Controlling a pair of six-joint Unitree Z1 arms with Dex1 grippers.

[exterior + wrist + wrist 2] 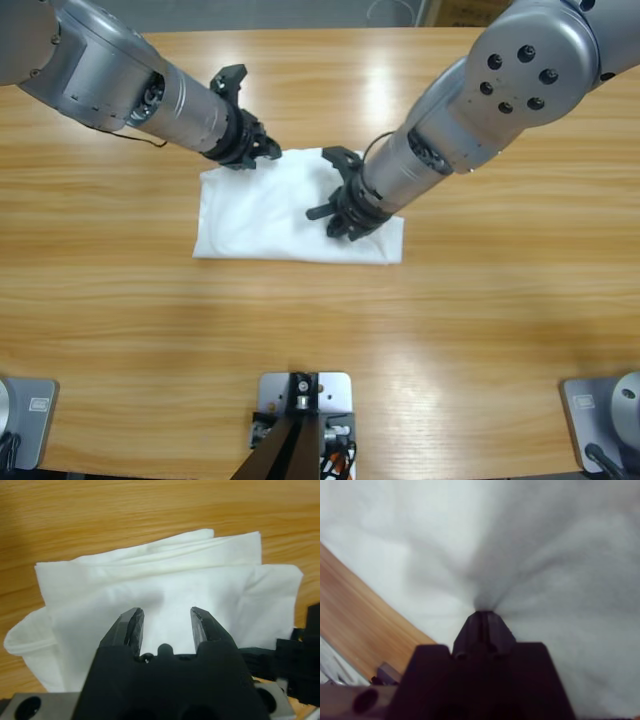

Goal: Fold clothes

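The clothes are one white T-shirt, folded into a rough rectangle at the middle of the table. My left gripper comes in from the upper left and hovers at the shirt's far left corner. In the left wrist view it is open over the layered cloth, with nothing between the jaws. My right gripper comes in from the upper right and rests on the shirt's right part. In the right wrist view it is shut on a pinch of fabric, and creases radiate from the tips.
The wooden table is bare wood all round the shirt. The right gripper's black body shows at the right edge of the left wrist view, close beside the left gripper.
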